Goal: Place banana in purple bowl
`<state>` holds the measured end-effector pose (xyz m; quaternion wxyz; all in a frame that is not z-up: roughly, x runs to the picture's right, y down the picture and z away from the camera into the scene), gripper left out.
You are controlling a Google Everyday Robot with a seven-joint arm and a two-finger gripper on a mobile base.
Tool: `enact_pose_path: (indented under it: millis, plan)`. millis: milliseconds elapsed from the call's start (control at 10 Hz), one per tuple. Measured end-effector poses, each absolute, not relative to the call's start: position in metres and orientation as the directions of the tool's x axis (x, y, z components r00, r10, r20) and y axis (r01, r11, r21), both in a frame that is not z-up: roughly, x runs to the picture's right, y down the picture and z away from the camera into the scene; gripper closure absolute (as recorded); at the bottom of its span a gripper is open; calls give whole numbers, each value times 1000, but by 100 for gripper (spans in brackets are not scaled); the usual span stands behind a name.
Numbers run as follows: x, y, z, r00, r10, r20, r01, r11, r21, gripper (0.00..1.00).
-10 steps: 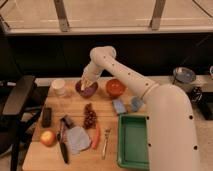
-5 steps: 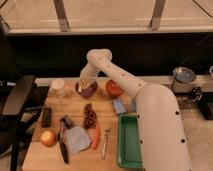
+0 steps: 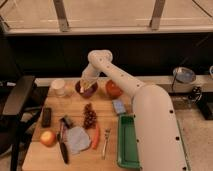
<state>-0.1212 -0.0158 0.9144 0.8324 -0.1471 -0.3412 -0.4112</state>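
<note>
Camera view: I am watching the wooden table [image 3: 35, 155] from above and in front.
Black block [image 3: 46, 117]: lying at left of centre in the frame.
Apple [image 3: 48, 138]: sitting at lower left, near the table's front.
White cup [image 3: 59, 87]: standing just left of the purple bowl.
Purple bowl [image 3: 86, 90]: sitting at the table's far edge, centre-left.
Gripper [image 3: 86, 83]: hanging right over the purple bowl; it is open.
Banana [image 3: 85, 85]: not clearly visible.
Grapes [image 3: 89, 115]: lying mid-table.
Carrot [image 3: 95, 138]: lying below the grapes.
Orange bowl [image 3: 114, 89]: sitting right of the purple bowl.
Green tray [image 3: 128, 144]: lying at lower right.
</note>
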Motion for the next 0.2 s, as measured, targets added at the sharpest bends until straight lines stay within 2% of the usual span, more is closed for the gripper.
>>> enact_pose_path:
  millis: [200]
  plan:
    - [-119, -15, 916, 432, -581, 690, 784, 621, 31, 34]
